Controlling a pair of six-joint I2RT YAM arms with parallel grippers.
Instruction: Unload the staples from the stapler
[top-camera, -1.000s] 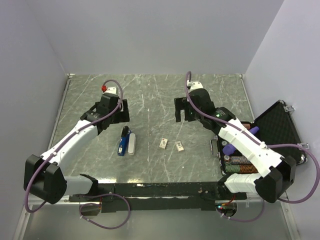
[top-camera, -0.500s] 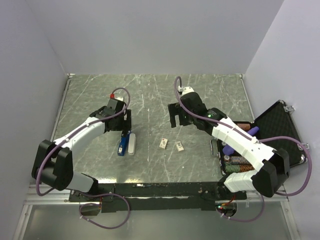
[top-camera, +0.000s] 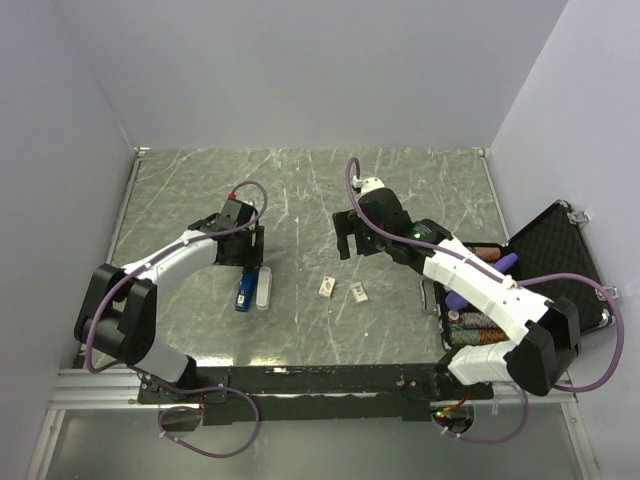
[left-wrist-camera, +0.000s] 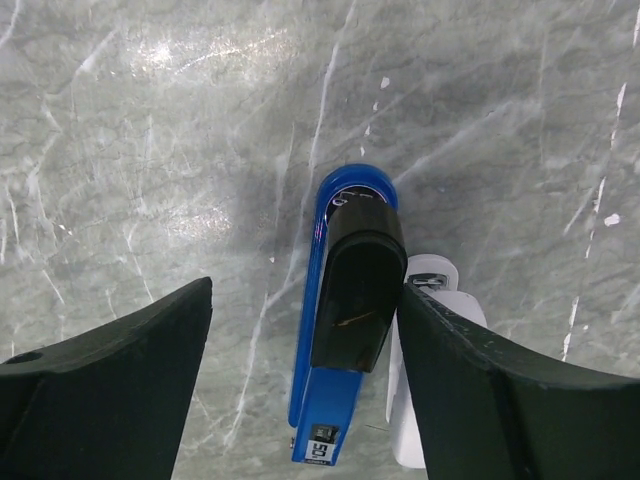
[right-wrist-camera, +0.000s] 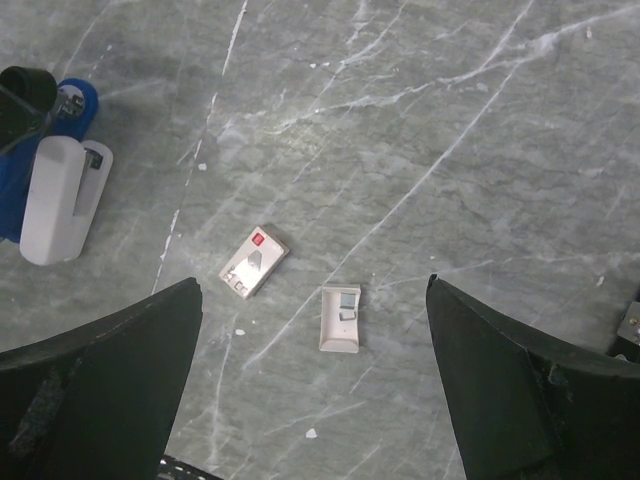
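The stapler (left-wrist-camera: 345, 330), a blue body with a black top, lies flat on the marble table beside a pale grey-white bar (left-wrist-camera: 432, 278). In the top view the stapler (top-camera: 243, 290) is just in front of my left gripper (top-camera: 243, 250). In the left wrist view my left gripper (left-wrist-camera: 304, 290) is open and straddles the stapler, which sits close to the right finger (left-wrist-camera: 500, 390). That finger hides part of the bar. My right gripper (top-camera: 348, 235) is open and empty above the table's middle. In its wrist view the right gripper (right-wrist-camera: 312, 283) hangs over two small boxes, and the stapler (right-wrist-camera: 68, 105) shows at the far left.
A closed small staple box with a red mark (right-wrist-camera: 254, 262) and an open small white tray box (right-wrist-camera: 340, 317) lie on the table (top-camera: 300, 200) right of the stapler. An open black case (top-camera: 555, 260) holding several items stands at the right edge. Grey walls enclose the table.
My left gripper has moved nearer and right, over the stapler's far end. My right gripper has moved left toward the table's middle. The stapler and boxes have not moved.
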